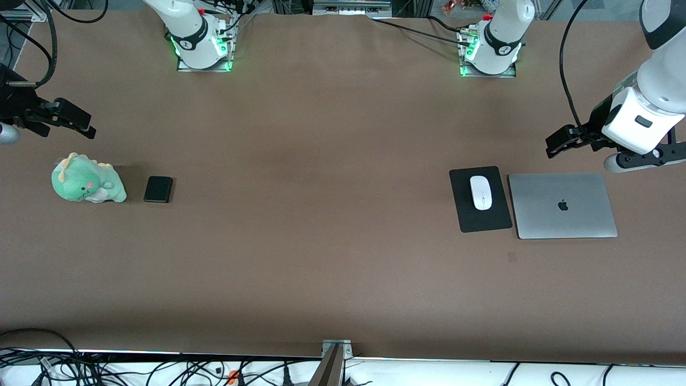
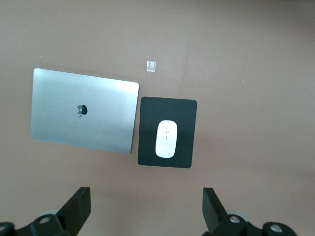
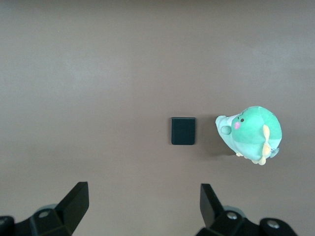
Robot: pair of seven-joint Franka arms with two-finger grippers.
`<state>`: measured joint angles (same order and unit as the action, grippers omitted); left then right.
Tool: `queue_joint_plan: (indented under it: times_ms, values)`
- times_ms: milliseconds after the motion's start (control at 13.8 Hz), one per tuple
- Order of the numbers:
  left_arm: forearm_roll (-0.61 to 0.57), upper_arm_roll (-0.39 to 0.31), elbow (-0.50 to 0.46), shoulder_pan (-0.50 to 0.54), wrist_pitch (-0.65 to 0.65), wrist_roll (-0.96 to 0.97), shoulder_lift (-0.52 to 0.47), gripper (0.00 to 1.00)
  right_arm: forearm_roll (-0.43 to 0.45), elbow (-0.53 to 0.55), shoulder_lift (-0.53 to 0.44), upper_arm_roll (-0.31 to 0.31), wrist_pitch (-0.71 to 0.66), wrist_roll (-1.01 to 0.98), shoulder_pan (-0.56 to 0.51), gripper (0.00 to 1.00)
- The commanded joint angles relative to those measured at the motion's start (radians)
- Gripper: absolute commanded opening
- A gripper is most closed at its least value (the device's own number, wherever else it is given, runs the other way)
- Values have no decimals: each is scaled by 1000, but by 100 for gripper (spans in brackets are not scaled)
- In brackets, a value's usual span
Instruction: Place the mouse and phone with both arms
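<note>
The white mouse lies on a black mouse pad beside a grey laptop toward the left arm's end of the table. It also shows in the left wrist view. My left gripper is open and empty, up in the air over the bare table beside the pad and laptop. The black phone lies flat beside a green plush dinosaur toward the right arm's end. My right gripper is open and empty, high over the table beside the dinosaur.
The mouse pad and laptop lie side by side. The dinosaur sits close to the phone. A small pale square mark lies on the brown table nearer the front camera than the pad. Arm bases stand along the top.
</note>
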<state>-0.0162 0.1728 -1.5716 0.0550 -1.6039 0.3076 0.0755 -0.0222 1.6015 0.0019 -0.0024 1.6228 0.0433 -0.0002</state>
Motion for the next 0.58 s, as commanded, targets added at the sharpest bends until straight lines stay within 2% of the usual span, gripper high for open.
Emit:
queue_joint_plan:
  times_ms: [0,508]
  values:
    - [-8,7,1,8,15,2,-14,100,13,0,-7,7,3,-2,-7,100]
    - [-8,8,4,6,15,-4,-13,100,13,0,-7,7,0,-2,-7,100]
